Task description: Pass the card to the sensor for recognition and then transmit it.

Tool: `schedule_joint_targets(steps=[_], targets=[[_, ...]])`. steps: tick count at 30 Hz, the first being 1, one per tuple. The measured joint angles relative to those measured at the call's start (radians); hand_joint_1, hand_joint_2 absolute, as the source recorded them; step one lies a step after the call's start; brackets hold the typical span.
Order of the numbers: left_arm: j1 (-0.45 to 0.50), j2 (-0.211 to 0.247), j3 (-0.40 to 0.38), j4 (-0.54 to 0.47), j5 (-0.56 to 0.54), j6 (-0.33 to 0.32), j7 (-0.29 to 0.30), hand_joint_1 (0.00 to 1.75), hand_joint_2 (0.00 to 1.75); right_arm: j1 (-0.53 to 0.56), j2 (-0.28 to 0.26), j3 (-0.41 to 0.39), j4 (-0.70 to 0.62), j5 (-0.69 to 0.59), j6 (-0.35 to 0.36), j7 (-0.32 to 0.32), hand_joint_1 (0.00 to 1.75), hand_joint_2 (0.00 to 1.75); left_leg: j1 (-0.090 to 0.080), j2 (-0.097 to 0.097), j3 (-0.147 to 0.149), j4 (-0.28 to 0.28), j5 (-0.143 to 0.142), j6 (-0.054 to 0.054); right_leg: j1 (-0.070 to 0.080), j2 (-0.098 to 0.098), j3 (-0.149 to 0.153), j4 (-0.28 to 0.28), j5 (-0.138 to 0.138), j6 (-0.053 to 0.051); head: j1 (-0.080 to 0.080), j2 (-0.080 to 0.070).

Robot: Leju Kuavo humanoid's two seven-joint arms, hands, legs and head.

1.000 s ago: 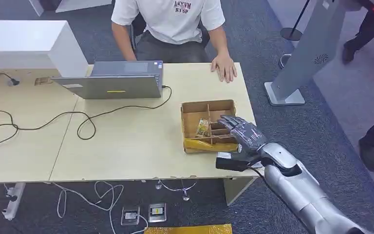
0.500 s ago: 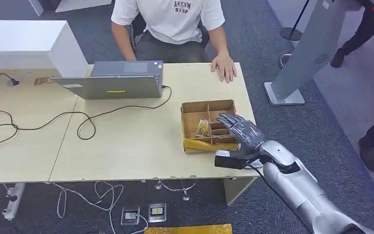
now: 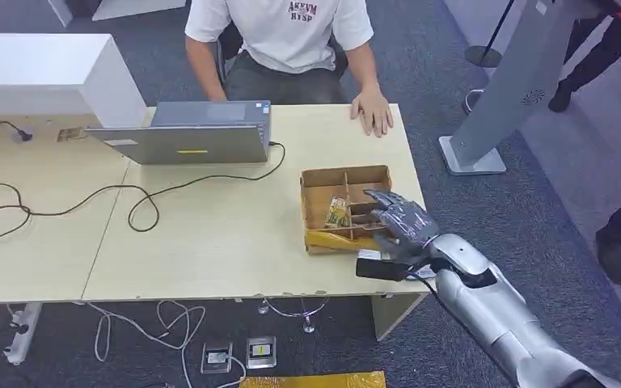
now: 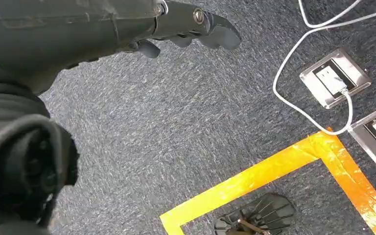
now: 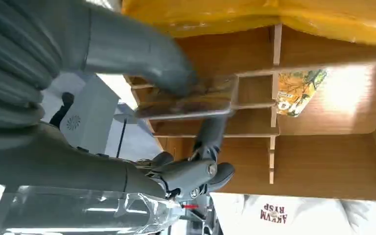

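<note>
One card [image 5: 191, 100] sits pinched in our right hand [image 3: 400, 222] over the divided box [image 3: 315, 184]; another card [image 3: 337, 212] lies inside. Our left hand [image 4: 186, 29] hangs slack above carpet [image 4: 186, 127], near floor sockets [image 4: 334, 77].

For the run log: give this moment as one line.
right hand: pinching a card over the divided box | left hand: hanging above carpet, holding nothing | stage: pickup, sensor step not yet done

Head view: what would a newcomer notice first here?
The silver right arm reaching in from the lower right, its right hand over the divided cardboard box near the table's right edge; the right wrist view shows the thumb and a finger pinching a card above the compartments. Next, the person in a white T-shirt seated across the table, beside a grey laptop.
</note>
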Motion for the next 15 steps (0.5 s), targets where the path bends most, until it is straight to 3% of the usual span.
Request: schedule_joint_targets(steps=[15], targets=[[-0.003,-0.005,0.000,0.000,0.000,0.006,0.005,0.00,0.00,-0.018,0.016,0.000,0.037,0.011,-0.042,-0.008,1.75,1.75,0.000,0.000,0.000,0.000,0.000,0.000,0.000,0.000,0.000,0.000,0.000,0.000,0.000,0.000]])
